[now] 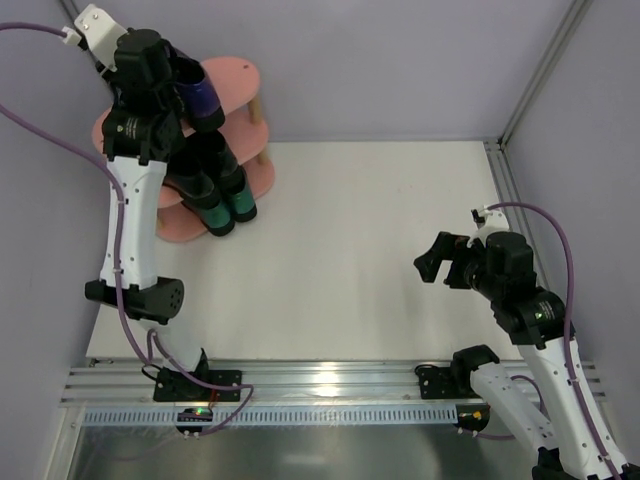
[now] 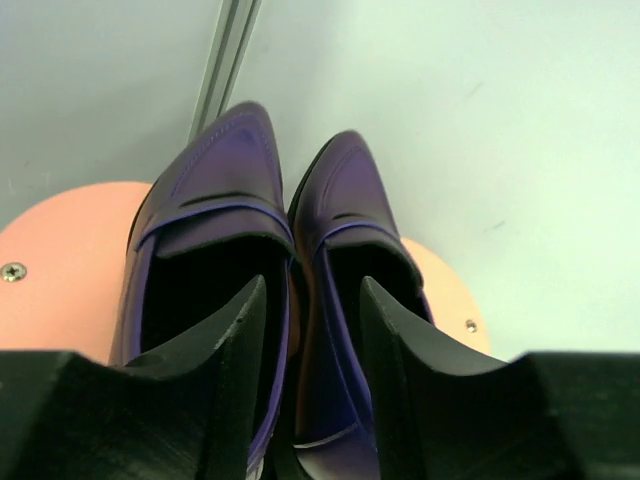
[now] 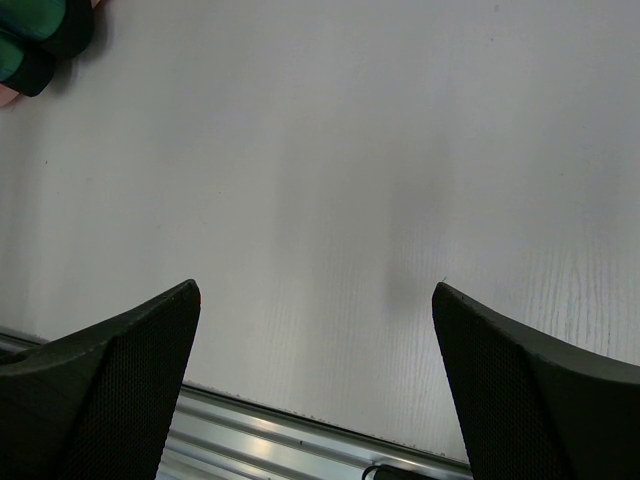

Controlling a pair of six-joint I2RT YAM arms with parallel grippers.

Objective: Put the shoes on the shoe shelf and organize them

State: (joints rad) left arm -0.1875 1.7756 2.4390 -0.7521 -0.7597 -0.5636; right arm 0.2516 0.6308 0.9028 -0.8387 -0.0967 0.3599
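Right gripper [image 3: 315, 375] hangs over bare table [image 3: 350, 150], jaws wide, holding nothing. Far left, shelf [image 1: 240, 78] is loaded: black-and-teal shoes [image 1: 228, 208] on a lower tier, purple shoes [image 2: 260, 190] side by side on top. Left gripper [image 2: 312, 290] sits over the purple pair, jaws narrow, straddling their touching inner walls. Cannot tell if it pinches them.

Overhead and close left-wrist views share the shelf [image 1: 240, 75].
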